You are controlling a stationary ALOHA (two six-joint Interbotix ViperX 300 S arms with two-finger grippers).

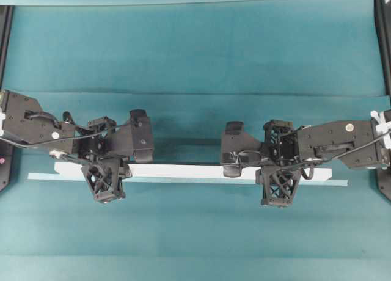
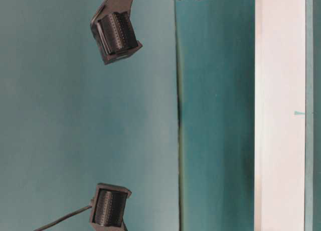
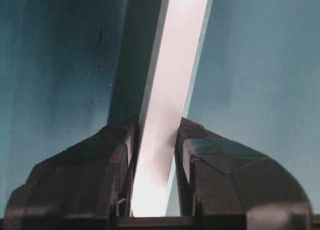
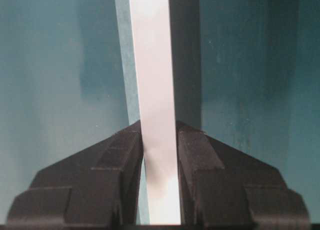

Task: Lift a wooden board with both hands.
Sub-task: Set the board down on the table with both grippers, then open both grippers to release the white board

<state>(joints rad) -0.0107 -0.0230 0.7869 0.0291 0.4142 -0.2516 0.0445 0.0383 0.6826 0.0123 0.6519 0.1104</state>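
Observation:
The wooden board [image 1: 183, 170] is a long white plank running left to right across the teal table. My left gripper [image 1: 111, 164] is shut on it near its left end, and my right gripper [image 1: 276, 168] is shut on it near its right end. In the left wrist view the board [image 3: 172, 90] runs away from me, and the gripper [image 3: 156, 140] has both black fingers pressed on its sides. The right wrist view shows the same: the board [image 4: 152, 65] is clamped in the gripper [image 4: 159, 140]. A dark shadow lies on the table beside the board in both wrist views. In the table-level view the board [image 2: 280, 115] shows as a white band.
A thinner pale teal strip [image 1: 43, 176] shows along the board's near edge and sticks out past both ends. Black frame rails [image 1: 5, 24] stand at the table's left and right edges. A fold line [image 1: 195, 93] crosses the teal cloth behind the arms.

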